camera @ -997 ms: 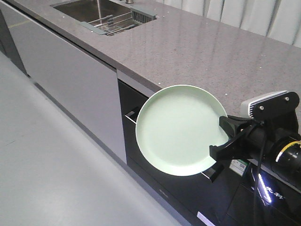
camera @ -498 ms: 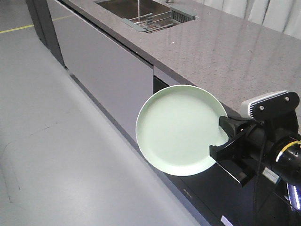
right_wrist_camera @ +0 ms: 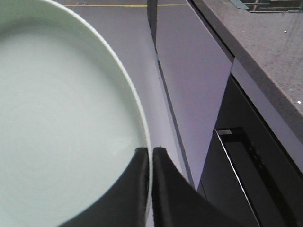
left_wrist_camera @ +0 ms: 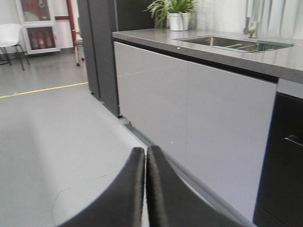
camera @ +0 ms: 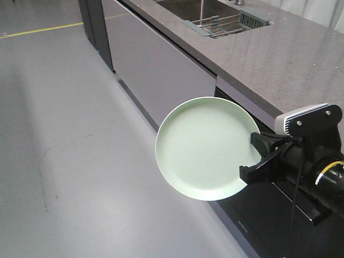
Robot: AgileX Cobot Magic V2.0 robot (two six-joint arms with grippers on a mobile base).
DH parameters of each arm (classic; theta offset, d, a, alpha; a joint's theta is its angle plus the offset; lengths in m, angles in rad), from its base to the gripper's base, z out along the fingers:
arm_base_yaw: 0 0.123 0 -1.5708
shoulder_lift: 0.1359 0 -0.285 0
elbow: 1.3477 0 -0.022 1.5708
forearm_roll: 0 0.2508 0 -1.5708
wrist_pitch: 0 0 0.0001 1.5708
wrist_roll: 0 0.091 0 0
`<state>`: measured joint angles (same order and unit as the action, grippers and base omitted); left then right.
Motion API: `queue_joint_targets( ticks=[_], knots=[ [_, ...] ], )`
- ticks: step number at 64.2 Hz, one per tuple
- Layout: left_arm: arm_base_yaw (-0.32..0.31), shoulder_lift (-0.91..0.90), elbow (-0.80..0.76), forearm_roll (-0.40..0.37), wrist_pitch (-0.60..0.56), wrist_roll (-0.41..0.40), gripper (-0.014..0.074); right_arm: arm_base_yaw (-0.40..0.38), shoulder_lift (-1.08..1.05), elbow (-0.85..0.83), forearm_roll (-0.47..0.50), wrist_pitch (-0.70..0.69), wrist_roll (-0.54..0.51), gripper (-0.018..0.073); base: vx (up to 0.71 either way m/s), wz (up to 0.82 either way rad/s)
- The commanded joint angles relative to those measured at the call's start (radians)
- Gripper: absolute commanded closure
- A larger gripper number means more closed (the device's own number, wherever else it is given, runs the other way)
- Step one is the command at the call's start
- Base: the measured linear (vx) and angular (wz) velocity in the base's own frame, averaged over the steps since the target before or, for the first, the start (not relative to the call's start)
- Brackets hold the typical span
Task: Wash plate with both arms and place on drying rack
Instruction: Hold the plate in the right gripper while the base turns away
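Observation:
The pale mint-green plate (camera: 203, 148) hangs in the air beside the counter, face up towards the front camera. My right gripper (camera: 253, 156) is shut on its right rim, one black finger on each face; the whitish camera block sits on that arm. In the right wrist view the plate (right_wrist_camera: 61, 123) fills the left half, with its rim pinched in the right gripper (right_wrist_camera: 151, 152). My left gripper (left_wrist_camera: 146, 151) is shut with nothing in it, pointing at the grey cabinet fronts. The drying rack (camera: 217, 25) lies across the sink, far up the counter.
A long grey speckled counter (camera: 290, 59) runs along the right with grey cabinet fronts (camera: 161, 70) and a dark appliance (camera: 274, 215) below. Grey floor (camera: 64, 140) with a yellow line lies to the left. A potted plant (left_wrist_camera: 177, 12) and a tap (left_wrist_camera: 253, 21) stand by the sink.
The whole view has slid along the counter: sink and rack moved right, more floor shows. The plate and right gripper keep the same place in the picture.

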<state>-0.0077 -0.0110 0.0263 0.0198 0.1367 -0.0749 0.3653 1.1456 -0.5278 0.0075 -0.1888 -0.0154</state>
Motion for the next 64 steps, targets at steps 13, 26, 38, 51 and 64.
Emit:
queue_joint_targets(
  ticks=[13,26,38,51,64],
  knots=[
    [0.0,-0.016,0.016,0.0,-0.073,-0.011,0.0598,-0.003,-0.023,-0.028,-0.008,-0.082,-0.002,0.0564,-0.02,0.31],
    [0.0,-0.016,0.016,0.0,-0.073,-0.011,0.0598,-0.003,-0.023,-0.028,-0.008,-0.082,-0.002,0.0564,-0.03,0.32],
    [0.0,-0.016,0.016,0.0,-0.073,-0.011,0.0598,-0.003,-0.023,-0.028,-0.008,-0.082,-0.002,0.0564,-0.02,0.35],
    [0.0,-0.016,0.016,0.0,-0.073,-0.011,0.0598,-0.003,-0.023,-0.028,-0.008,-0.082,-0.002,0.0564,-0.02,0.36],
    [0.0,-0.016,0.016,0.0,-0.073,-0.011,0.0598,-0.003,-0.023,-0.028,-0.008,-0.082,-0.002,0.0564,-0.02,0.33]
  ],
)
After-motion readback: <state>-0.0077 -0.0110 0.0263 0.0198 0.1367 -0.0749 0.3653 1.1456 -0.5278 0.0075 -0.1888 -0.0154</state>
